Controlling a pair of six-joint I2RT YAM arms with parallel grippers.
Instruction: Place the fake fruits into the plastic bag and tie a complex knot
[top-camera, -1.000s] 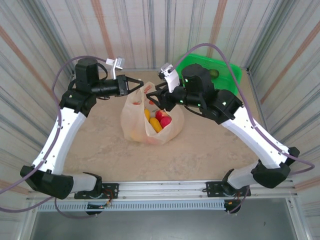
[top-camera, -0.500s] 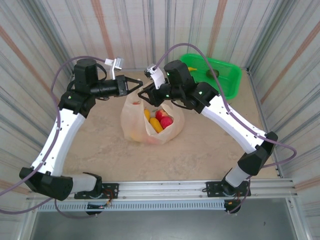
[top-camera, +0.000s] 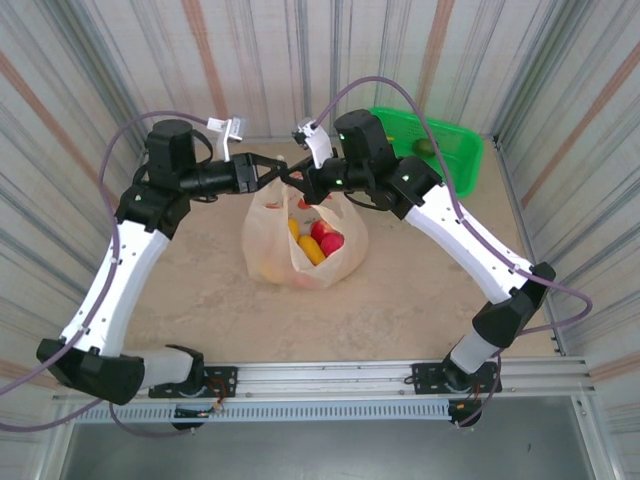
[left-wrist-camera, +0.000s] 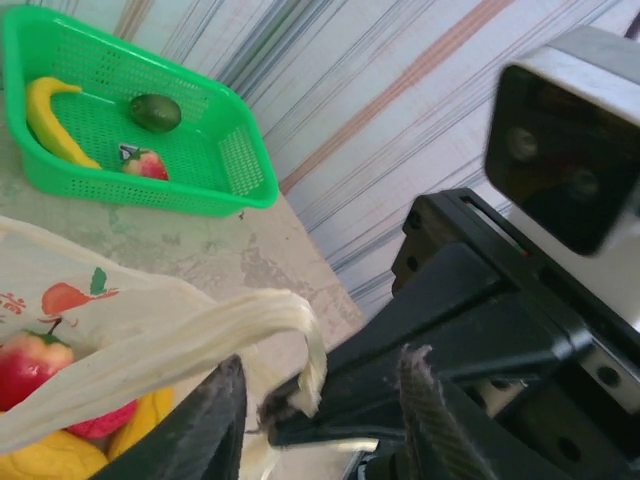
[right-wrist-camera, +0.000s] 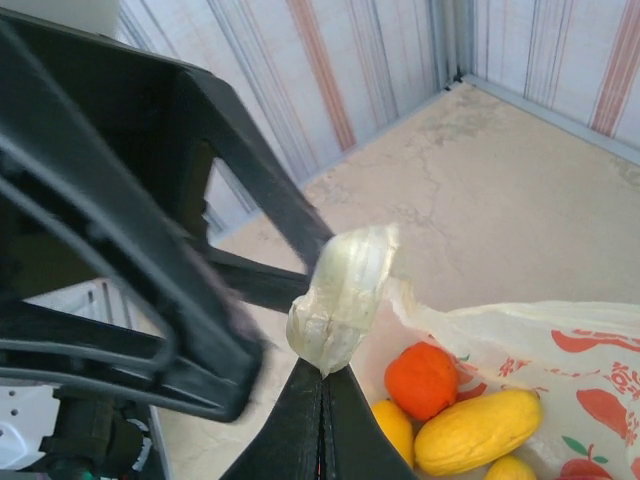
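So the plastic bag (top-camera: 272, 245) sits about mid-table (top-camera: 200, 300), a bit toward the far edge, mouth open and facing up. The green basket (top-camera: 464, 160) is tucked in the far right corner, well apart from the bag.

What's in the bag: the right wrist cam looks straight into it and gives you an orange (right-wrist-camera: 425, 380), a long yellow mango (right-wrist-camera: 478, 430) and another yellow fruit just beside them. The left wrist cam catches a red apple (left-wrist-camera: 30, 365) behind the thin plastic, plus the fruit print on the bag wall. From overhead it's just a red and yellow cluster.

What's in the basket: from above it's hard to read. The left wrist cam sorts it out, with a banana (left-wrist-camera: 45, 120) along one wall, a dark avocado (left-wrist-camera: 155, 111) and a small red fruit (left-wrist-camera: 147, 165), all loose on the basket floor.

Grippers meet above the bag's far rim. The right gripper (right-wrist-camera: 322, 385) has its fingers pinched together on a bunched-up handle (right-wrist-camera: 345, 295), lifted clear of the bag mouth. The left gripper (left-wrist-camera: 325, 360) has its fingers spread apart, and that handle strip runs across the gap between them without being squeezed. The handles aren't tied yet.
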